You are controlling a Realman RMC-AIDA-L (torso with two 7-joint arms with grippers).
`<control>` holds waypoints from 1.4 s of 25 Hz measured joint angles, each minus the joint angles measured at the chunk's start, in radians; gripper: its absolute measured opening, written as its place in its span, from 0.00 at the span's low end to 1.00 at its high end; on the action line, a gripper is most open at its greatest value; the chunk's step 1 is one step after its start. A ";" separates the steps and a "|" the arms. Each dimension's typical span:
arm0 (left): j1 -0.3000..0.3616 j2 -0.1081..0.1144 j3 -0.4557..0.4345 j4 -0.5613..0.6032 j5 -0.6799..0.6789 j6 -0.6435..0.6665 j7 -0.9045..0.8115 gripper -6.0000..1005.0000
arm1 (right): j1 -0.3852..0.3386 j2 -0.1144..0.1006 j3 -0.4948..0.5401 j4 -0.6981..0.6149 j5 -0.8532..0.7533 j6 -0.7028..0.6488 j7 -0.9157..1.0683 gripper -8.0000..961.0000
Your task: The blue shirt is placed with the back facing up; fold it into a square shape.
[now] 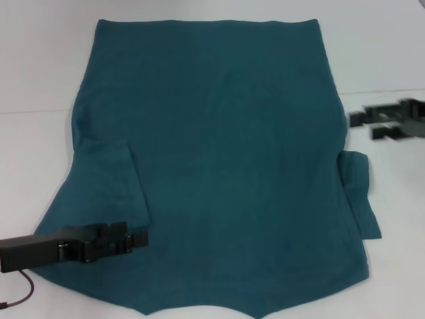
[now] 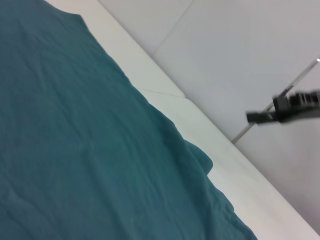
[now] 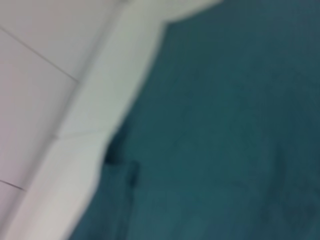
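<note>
White table (image 1: 40, 159): we record the blue shirt (image 1: 219, 166) spread flat across its middle, plain side up, left sleeve folded inward. Left gripper (image 1: 136, 240) over the shirt's near left edge, right gripper (image 1: 362, 123) beside its right edge; both open.

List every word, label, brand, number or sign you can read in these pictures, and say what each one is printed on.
None: no readable text shows in any view.
The blue shirt lies flat on the white table with a plain side up; no print is visible on it.
The left gripper over the shirt's near left part and the right gripper beyond its right edge show no legible markings.
</note>
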 joint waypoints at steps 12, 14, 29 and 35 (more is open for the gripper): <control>-0.015 -0.005 0.000 -0.004 -0.001 -0.015 -0.013 0.82 | -0.020 -0.022 0.007 0.009 -0.239 0.081 0.141 0.96; -0.015 -0.006 -0.001 -0.004 -0.002 -0.016 -0.014 0.82 | -0.020 -0.004 0.010 0.010 -0.237 0.113 0.133 0.95; -0.014 -0.009 -0.023 -0.022 -0.020 -0.061 -0.013 0.82 | 0.025 0.065 -0.008 0.169 -0.233 0.341 0.134 0.92; -0.014 -0.010 -0.023 -0.024 -0.021 -0.063 -0.013 0.82 | 0.033 0.075 -0.011 0.170 -0.232 0.366 0.135 0.91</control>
